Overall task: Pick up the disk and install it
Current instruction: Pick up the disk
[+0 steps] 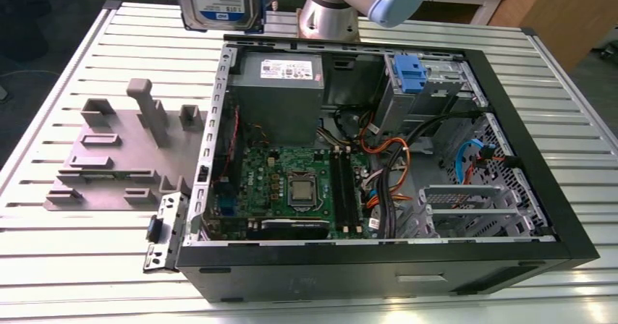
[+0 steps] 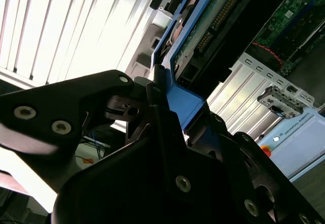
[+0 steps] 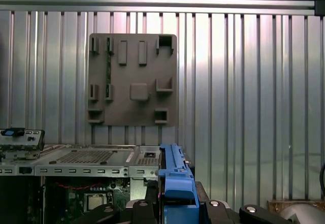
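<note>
Above the arm-side edge of the ribbed aluminium bench [image 1: 58, 85], my black pincer [image 2: 157, 84] clamps the blue-railed silver-grey rectangular disk [image 1: 220, 2]; wooden furniture [image 1: 560, 13] stands beyond.

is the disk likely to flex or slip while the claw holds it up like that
Probably stiff: the disk looks like a flat, metal-cased slab, so it should not bend. It is likely dense for its size. The claw pinches its blue plastic rail, which looks smooth, so the disk might slip or twist if jolted.
</note>
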Robot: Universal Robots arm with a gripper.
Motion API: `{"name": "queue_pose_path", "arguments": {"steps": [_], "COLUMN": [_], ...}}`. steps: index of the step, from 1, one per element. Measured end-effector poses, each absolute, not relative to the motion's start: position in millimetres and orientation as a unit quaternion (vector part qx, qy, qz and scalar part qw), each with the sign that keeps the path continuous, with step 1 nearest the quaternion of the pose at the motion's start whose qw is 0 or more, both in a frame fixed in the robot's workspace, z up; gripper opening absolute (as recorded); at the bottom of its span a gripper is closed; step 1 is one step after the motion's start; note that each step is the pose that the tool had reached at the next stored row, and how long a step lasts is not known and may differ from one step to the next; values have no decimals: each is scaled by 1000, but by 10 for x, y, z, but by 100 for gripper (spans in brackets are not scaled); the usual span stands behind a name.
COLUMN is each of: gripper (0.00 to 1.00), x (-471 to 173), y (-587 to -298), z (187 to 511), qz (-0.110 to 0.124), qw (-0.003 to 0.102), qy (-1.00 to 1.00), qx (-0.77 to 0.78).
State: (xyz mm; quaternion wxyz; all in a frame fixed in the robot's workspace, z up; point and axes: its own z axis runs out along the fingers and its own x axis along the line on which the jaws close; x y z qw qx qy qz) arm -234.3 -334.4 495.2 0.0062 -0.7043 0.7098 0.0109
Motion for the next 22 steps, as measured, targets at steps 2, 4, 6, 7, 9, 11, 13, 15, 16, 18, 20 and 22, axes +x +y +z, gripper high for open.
{"name": "queue_pose_path", "arguments": {"steps": [2,4,6,7,9,11,13,15,16,18,20,22], "gripper": [36,36,36,36,36,36,36,36,36,36,36,36], "x": [-2334,-2327,-2318,-2314,-2306,-2298,-2290,-2283,-2278,-2270,-2262,-2254], "y": [-3344,-3344,-3344,-3344,-3344,-3344,-3344,-3344,-3344,-3344,-3344,-3344], "z": [4952,4952,4953,4952,4952,4952,4952,4952,4953,4952,4953,4952], "qz": [11,11,11,11,11,11,11,11,11,11,11,11], "qw": [6,6,6,6,6,6,6,6,6,6,6,6], "qy": [710,710,710,710,710,710,710,710,710,710,710,710], "qx": [-704,-704,-704,-704,-704,-704,-704,-704,-704,-704,-704,-704]}}
